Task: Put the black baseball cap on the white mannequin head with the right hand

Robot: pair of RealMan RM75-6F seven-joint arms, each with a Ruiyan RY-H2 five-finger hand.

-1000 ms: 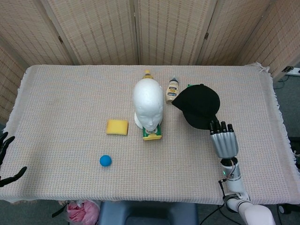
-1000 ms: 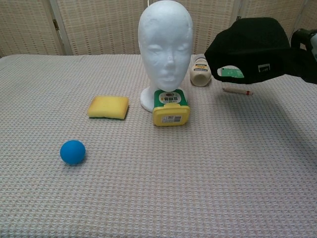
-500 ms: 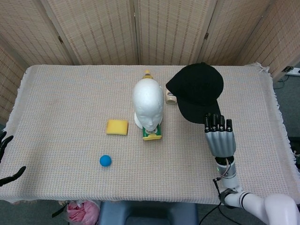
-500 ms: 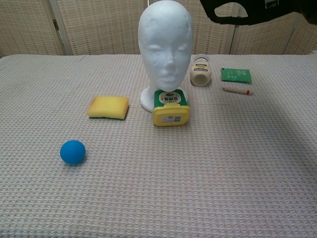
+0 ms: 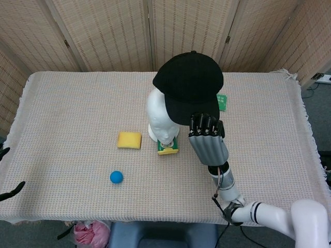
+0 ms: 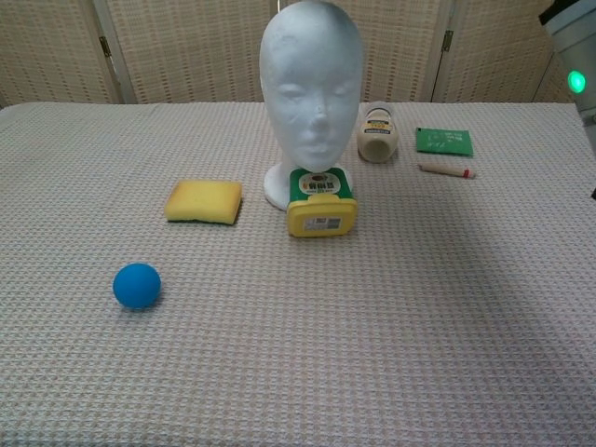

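Observation:
The black baseball cap hangs high in the air, held at its brim by my right hand, which shows its back in the head view. From there the cap overlaps the upper right side of the white mannequin head. In the chest view the mannequin head stands bare and upright. The cap is above that frame, and only my right forearm with a green light shows at the top right. My left hand peeks in at the lower left edge, off the table, fingertips apart and holding nothing.
A yellow-green container lies at the mannequin's base. A yellow sponge and a blue ball sit to its left. A small bottle, a green packet and a pencil lie to its right.
My right hand has carried the cap up and to the left, from right of the mannequin to over its upper right side. The cap has left the chest view.

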